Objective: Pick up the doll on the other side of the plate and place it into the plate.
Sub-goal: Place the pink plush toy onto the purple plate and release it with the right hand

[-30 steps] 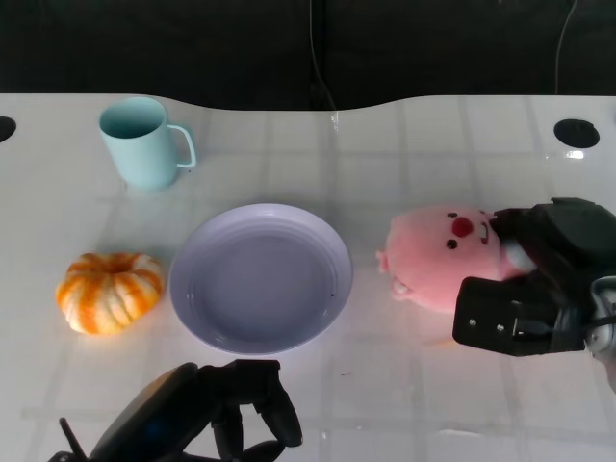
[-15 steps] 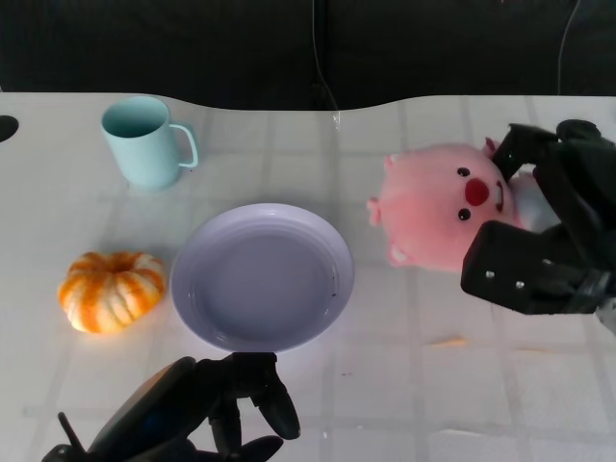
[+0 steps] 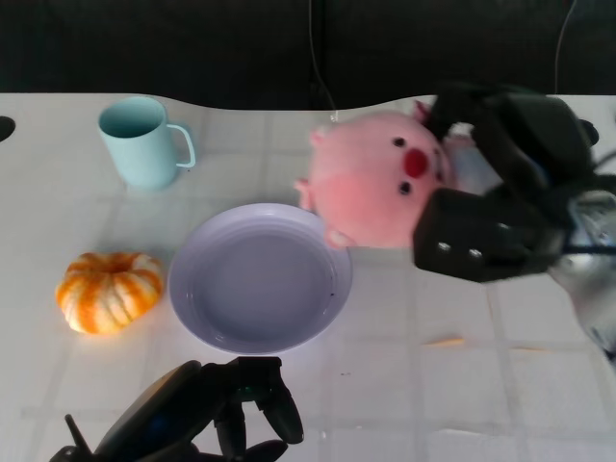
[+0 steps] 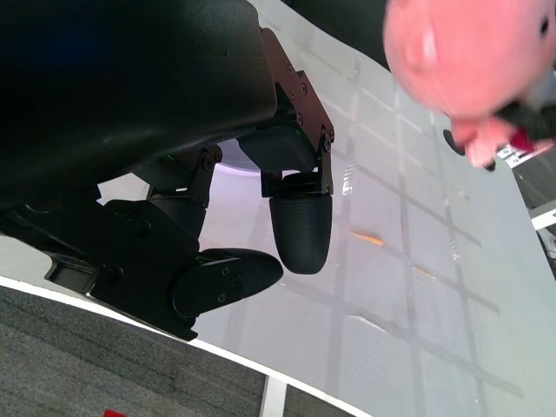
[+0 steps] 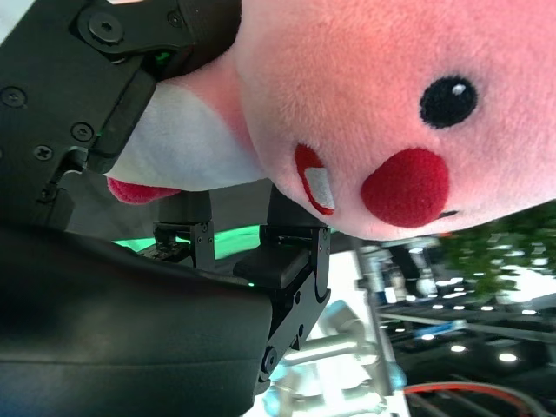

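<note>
Doll (image 3: 371, 178) perhaps overlaps plate's (image 3: 207, 322) far-right rim.

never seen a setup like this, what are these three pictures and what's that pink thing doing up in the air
This is a humanoid robot at a white table, photographed by three of its own cameras at once. The head view looks down from its head or chest. The other two come from cameras at its wrists, so they look tilted and very close.

The black jointed shapes are its hands. The right hand holds a pink plush doll with a red nose, lifted off the table near the far right rim of a round lavender plate, which has nothing in it yet. The left hand waits near the table's front edge, holding nothing.

Also on the table: a light blue mug and a small orange-and-white pumpkin.
</note>
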`<state>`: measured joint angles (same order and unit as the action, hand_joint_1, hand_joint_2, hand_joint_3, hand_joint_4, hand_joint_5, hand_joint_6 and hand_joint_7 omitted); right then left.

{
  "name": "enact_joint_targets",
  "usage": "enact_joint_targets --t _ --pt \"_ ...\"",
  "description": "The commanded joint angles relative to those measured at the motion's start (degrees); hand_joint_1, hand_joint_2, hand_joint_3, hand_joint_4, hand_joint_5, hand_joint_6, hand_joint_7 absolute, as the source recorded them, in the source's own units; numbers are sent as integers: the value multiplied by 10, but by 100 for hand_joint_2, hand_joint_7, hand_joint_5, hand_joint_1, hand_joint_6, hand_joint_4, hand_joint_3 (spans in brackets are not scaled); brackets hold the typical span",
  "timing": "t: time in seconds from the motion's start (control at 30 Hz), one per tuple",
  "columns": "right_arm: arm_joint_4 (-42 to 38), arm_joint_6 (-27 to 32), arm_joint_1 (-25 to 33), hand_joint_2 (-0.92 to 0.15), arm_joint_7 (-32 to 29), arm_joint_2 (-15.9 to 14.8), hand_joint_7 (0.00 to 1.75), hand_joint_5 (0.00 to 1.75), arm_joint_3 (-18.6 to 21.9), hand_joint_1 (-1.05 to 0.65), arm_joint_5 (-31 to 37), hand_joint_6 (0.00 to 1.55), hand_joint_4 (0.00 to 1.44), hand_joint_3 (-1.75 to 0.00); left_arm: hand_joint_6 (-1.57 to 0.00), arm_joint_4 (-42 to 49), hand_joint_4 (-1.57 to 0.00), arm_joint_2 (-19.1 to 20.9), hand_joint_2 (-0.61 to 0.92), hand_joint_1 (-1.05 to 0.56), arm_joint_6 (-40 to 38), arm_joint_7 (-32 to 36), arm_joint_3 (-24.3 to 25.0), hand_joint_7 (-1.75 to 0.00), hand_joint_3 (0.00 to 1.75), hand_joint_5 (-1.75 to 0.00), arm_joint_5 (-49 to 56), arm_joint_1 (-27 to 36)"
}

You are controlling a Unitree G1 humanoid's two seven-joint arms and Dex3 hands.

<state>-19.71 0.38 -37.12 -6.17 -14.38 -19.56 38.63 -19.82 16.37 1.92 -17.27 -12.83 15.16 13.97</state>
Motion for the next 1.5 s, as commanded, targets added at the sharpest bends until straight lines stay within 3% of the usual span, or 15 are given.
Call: enact_joint_targets --t 0.03,0.13,0.27,0.53,0.73,0.8,0.9,0.97,1.03,1.1,1.13,1.2,1.27,1.37,1.5 --pt "-20 0 -33 -51 13 24 157 175 -15 -28 -1 73 91 -94 -67 3 -66 5 69 -22 9 9 1 -133 72 -175 7 -3" --pt "-39 -4 -52 -53 20 49 140 175 -29 -29 -2 79 88 -90 -67 5 -67 2 70 -23 17 14 -4 -133 71 -175 11 1" --pt "-67 -9 -76 -49 30 73 164 175 -50 -27 3 72 89 -97 -69 3 -68 -1 71 -21 21 20 -11 -130 74 -173 18 6" --pt "-137 -25 -111 -51 36 118 166 175 -84 -27 5 71 90 -89 -71 -4 -70 -8 68 -21 16 22 -19 -127 79 -172 25 13" --pt "-184 -44 -119 -54 42 142 138 175 -106 -26 5 81 88 -87 -72 -12 -71 -12 66 -21 12 27 -25 -127 82 -172 33 18" --pt "-194 -45 -118 -53 43 147 138 175 -109 -25 5 81 87 -88 -72 -14 -71 -14 65 -21 9 27 -26 -127 82 -171 36 19" --pt "-204 -49 -119 -53 49 152 155 175 -109 -24 3 76 87 -89 -72 -19 -70 -15 64 -21 2 26 -27 -126 83 -169 43 18" --pt "-208 -47 -122 -56 72 153 143 175 -108 -23 -5 73 84 -86 -72 -19 -70 -15 64 -21 2 25 -28 -125 84 -168 45 17" --pt "-202 -38 -123 -70 106 152 82 157 -108 -28 -12 80 80 -53 -72 -20 -70 -17 65 -21 -2 24 -28 -124 84 -167 46 17" --pt "-192 -33 -124 -82 139 148 38 138 -109 -32 -15 86 79 -24 -72 -24 -70 -20 65 -21 -9 23 -29 -124 83 -168 47 17" --pt "-185 -28 -124 -88 159 144 18 109 -111 -37 -14 80 71 -14 -72 -24 -70 -20 65 -20 -9 23 -29 -124 83 -168 48 16" --pt "-171 -17 -125 -91 192 138 5 58 -117 -42 -8 67 70 -13 -72 -24 -70 -19 64 -20 -8 23 -29 -124 83 -168 48 16" --pt "-147 -9 -126 -92 233 125 1 28 -124 -51 -5 50 58 -14 -72 -19 -70 -19 64 -19 -2 24 -28 -125 84 -169 45 14" --pt "-113 -2 -126 -92 277 108 0 14 -130 -62 -3 37 45 -16 -72 -16 -70 -17 63 -19 0 23 -27 -125 85 -170 45 12" --pt "-76 -6 -117 -92 296 90 1 13 -128 -67 -4 38 46 -18 -71 -20 -69 -16 64 -21 -10 20 -28 -126 84 -170 48 11"
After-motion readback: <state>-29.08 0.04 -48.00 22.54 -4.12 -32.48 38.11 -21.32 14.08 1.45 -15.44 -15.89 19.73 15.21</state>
